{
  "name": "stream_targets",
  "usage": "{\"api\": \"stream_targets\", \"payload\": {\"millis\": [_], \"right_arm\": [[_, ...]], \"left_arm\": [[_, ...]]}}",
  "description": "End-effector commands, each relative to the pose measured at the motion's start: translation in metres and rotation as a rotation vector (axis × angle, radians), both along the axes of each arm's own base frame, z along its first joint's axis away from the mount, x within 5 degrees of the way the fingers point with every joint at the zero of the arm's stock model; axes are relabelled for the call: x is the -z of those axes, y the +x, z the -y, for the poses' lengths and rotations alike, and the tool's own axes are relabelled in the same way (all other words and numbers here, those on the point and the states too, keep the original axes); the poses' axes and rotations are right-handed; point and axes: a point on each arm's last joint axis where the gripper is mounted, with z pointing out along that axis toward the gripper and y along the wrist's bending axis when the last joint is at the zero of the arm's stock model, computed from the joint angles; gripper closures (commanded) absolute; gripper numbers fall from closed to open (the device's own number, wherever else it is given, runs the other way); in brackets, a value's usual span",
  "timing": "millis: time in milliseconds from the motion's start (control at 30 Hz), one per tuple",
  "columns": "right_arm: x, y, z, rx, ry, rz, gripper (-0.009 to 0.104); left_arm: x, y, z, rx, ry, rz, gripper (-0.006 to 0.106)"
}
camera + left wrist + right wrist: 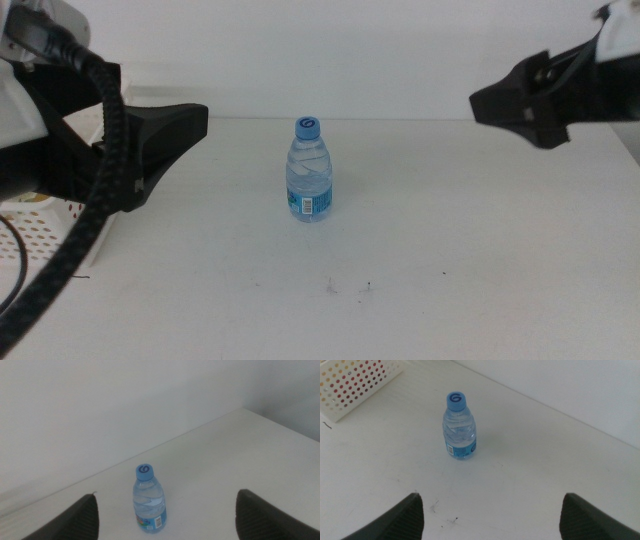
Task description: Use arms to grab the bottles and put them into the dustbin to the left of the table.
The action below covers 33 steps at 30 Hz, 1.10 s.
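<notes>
A small clear water bottle (pixel 309 172) with a blue cap and blue label stands upright in the middle of the white table (pixel 470 240). My left gripper (pixel 195 120) hangs open and empty above the table, left of the bottle and apart from it. My right gripper (pixel 490 103) hangs open and empty at the upper right, farther from the bottle. The bottle also shows in the left wrist view (pixel 149 502) and in the right wrist view (pixel 458 427), ahead of the spread jaws. No yellow-tea bottle or red cola can is in view.
The white perforated dustbin (pixel 45 228) stands at the table's left edge, partly hidden behind my left arm and its thick black cable (pixel 95 190); its corner shows in the right wrist view (pixel 350 382). A plain white wall runs behind the table.
</notes>
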Motion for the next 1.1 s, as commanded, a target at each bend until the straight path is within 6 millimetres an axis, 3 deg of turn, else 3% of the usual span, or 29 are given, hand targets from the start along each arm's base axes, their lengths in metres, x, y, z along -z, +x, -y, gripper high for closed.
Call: {"api": "stream_targets", "payload": {"millis": [0, 167, 467, 733, 900, 1067], "right_arm": [[-0.013, -0.006, 0.005, -0.009, -0.008, 0.021, 0.007], [-0.024, -0.01, 0.007, -0.006, 0.022, 0.046, 0.007], [-0.025, -0.009, 0.006, -0.004, 0.036, 0.062, 0.007], [-0.025, -0.009, 0.006, -0.004, 0.036, 0.062, 0.007], [-0.025, -0.009, 0.006, -0.004, 0.036, 0.062, 0.007], [-0.025, -0.009, 0.006, -0.004, 0.035, 0.062, 0.007]], "left_arm": [[-0.003, 0.0, 0.0, -0.001, -0.016, 0.009, 0.007], [-0.003, 0.0, 0.0, -0.002, -0.017, 0.009, 0.007], [-0.003, 0.0, 0.0, -0.002, -0.017, 0.011, 0.007], [-0.012, 0.009, -0.002, -0.06, -0.025, 0.193, 0.007], [0.035, 0.036, 0.005, -0.143, -0.06, 0.234, 0.007], [0.092, 0.036, 0.016, -0.149, -0.184, 0.344, 0.007]]}}
